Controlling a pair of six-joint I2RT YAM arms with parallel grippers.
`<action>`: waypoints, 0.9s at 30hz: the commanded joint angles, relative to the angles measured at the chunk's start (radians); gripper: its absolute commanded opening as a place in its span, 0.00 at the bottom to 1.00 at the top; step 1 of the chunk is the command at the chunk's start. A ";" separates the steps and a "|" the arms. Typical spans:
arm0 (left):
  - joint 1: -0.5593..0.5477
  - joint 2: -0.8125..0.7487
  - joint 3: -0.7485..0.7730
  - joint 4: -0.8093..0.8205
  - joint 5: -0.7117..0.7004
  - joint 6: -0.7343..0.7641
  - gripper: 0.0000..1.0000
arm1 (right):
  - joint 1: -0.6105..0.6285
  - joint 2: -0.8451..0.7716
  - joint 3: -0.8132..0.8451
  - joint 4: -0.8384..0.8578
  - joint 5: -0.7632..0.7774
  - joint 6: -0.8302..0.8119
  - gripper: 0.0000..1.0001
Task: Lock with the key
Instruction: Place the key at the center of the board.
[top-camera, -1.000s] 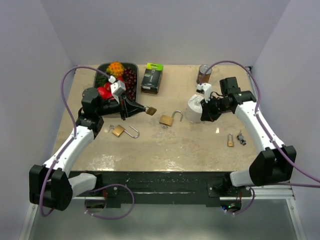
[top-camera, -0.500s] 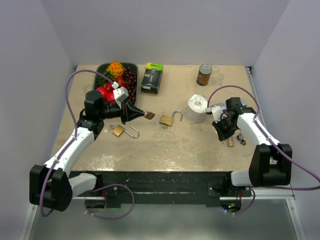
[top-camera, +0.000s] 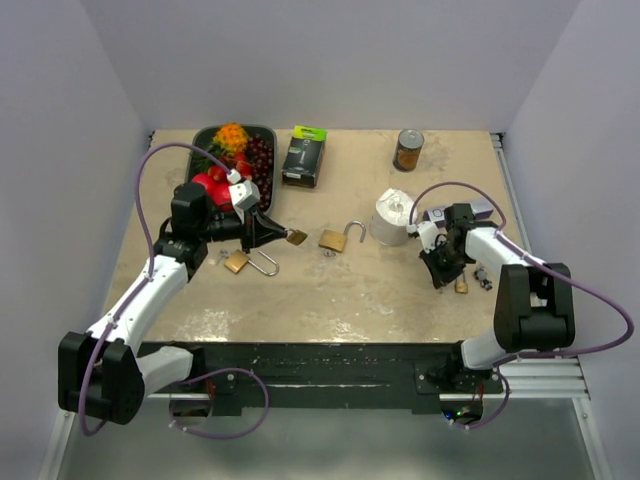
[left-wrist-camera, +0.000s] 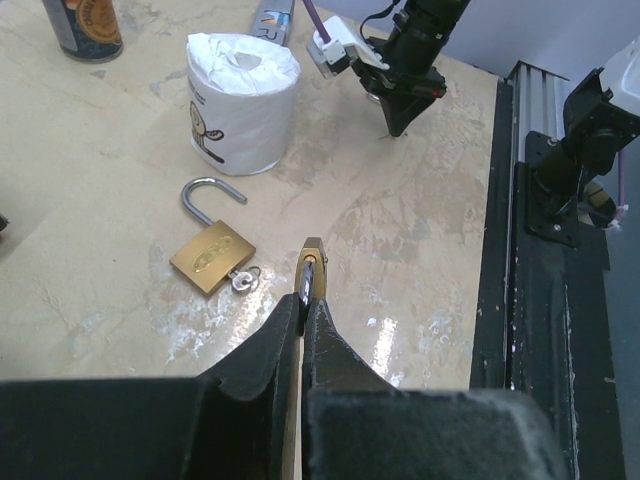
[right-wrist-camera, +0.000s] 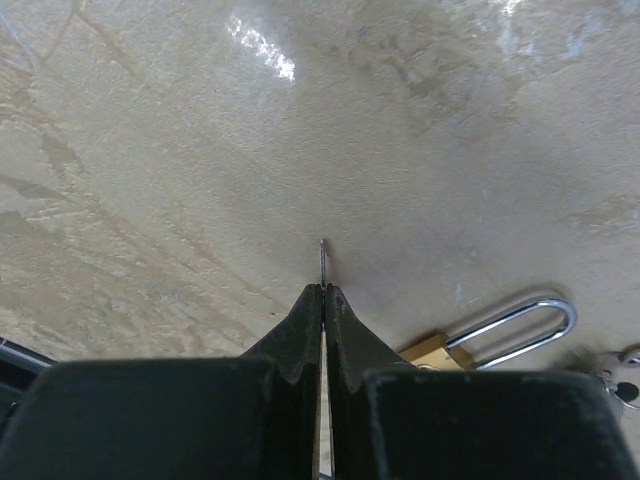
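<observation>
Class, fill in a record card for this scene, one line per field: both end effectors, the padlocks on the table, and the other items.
Left end effector: shut on held padlock, seen edge-on
Right end effector: shut on key, tip pointing at the table
Open-shackle locks: centre padlock; left padlock
Small padlock: lying beside the right end effector
Other items: paper roll; can; box; fruit tray

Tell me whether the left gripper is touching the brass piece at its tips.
Touching. Left wrist view: the left gripper is shut on the brass piece, both fingers pressing its sides.
</observation>
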 joint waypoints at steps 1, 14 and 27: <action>-0.003 -0.036 0.014 -0.007 0.008 0.068 0.00 | -0.006 -0.003 -0.035 0.055 -0.003 -0.022 0.00; -0.046 0.012 0.028 -0.036 0.031 0.040 0.00 | -0.005 -0.125 0.069 -0.053 -0.067 -0.042 0.61; -0.244 0.170 0.056 0.182 -0.135 -0.541 0.00 | 0.365 -0.276 0.330 0.070 -0.166 0.282 0.78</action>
